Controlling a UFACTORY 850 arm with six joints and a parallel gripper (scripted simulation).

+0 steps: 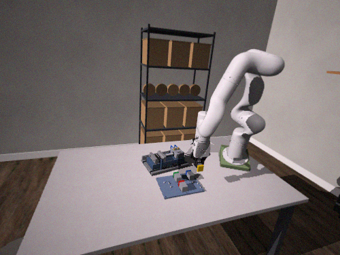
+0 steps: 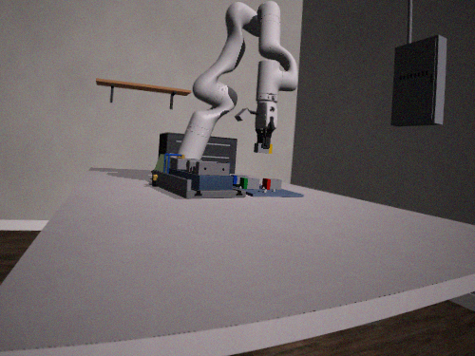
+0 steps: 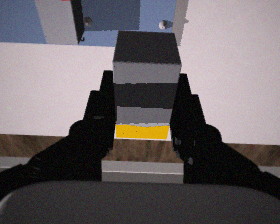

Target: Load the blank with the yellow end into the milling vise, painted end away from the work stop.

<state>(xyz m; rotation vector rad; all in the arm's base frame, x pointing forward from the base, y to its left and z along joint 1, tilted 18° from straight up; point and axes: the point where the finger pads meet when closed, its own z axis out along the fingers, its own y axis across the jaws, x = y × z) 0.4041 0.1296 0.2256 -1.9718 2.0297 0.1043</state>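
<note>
Fingers on airborne yellow-ended blank

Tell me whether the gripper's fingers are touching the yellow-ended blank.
Touching. In the wrist view both black fingers press flush against the sides of the yellow-ended blank, with no gap. The exterior view shows it hanging in the gripper, well above the infeed plate.

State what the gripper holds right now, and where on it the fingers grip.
The gripper holds the yellow-ended blank, lifted clear of the table. Its fingers clamp the two long sides near the yellow end.
</note>
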